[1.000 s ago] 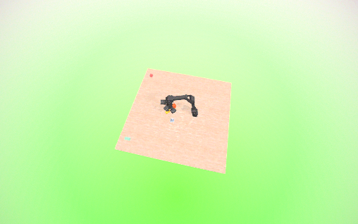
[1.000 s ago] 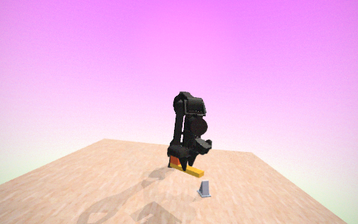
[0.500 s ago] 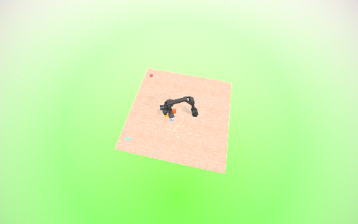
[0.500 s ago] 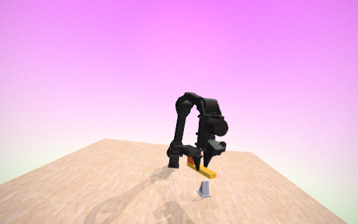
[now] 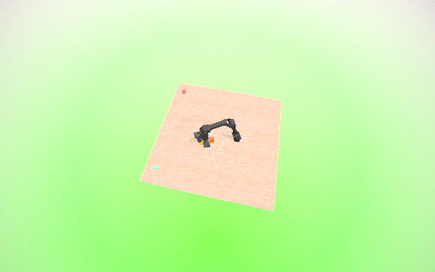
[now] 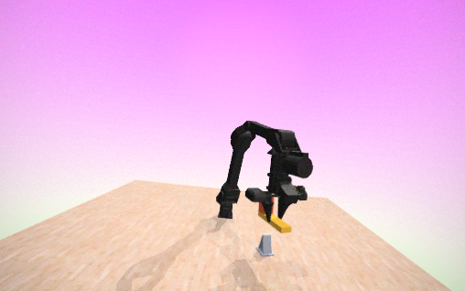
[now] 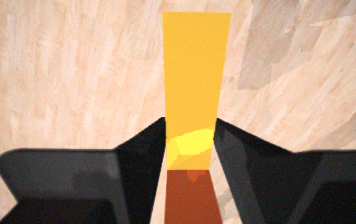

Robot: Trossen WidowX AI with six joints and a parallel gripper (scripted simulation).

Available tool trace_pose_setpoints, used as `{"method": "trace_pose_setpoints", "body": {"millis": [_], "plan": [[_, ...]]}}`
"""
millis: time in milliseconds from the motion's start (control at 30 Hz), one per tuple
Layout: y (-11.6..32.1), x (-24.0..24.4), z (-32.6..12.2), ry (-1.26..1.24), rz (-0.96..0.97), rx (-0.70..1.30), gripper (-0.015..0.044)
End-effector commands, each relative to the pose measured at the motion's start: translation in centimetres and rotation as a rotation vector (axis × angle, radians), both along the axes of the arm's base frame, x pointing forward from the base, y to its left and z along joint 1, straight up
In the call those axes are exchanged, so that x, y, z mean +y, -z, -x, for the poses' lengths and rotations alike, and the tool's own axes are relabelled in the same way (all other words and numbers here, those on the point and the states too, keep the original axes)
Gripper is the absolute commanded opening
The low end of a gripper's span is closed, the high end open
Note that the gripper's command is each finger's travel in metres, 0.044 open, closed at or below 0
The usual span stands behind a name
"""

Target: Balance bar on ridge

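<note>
- The long rectangular bar point(image 6: 281, 224) point(image 7: 194, 75) is golden yellow, with a brighter lemon patch in the wrist view.
- The block at the bar's end point(image 5: 211, 139) point(image 7: 192, 200) is orange from the top and rusty red-brown in the wrist view.
- The small wedge-shaped ridge point(image 6: 265, 244) is blue-grey, its foot paler.
- The flat-topped table point(image 5: 253, 171) point(image 6: 91, 233) point(image 7: 75, 75) is pinkish beige, streaked with a wood-like grain.
- The jointed arm point(image 5: 217, 125) point(image 6: 235, 165) is black.
- The two-fingered gripper point(image 6: 275, 219) point(image 7: 189, 123) is black with charcoal-grey faces.
- The small block near a table corner point(image 5: 183, 91) is red.
- The small flat piece point(image 5: 155, 168) is mint green.
- The background shades from green to whitish from the top, violet-pink to pale in the exterior view.
</note>
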State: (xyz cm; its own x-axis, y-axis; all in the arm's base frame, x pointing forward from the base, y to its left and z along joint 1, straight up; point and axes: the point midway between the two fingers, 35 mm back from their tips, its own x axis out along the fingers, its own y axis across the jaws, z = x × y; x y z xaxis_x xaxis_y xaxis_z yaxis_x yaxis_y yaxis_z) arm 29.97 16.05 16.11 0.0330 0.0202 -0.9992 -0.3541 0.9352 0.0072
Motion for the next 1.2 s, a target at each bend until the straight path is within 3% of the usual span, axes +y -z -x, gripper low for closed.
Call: {"method": "trace_pose_setpoints", "body": {"millis": [0,700,1167], "plan": [[0.6,0.1,0.0,0.013,0.004,0.003,0.0000],[4.0,-0.2,-0.2,0.025,0.004,0.003,0.0000],[3.9,-0.2,-0.2,0.026,0.004,0.003,0.0000]]}}
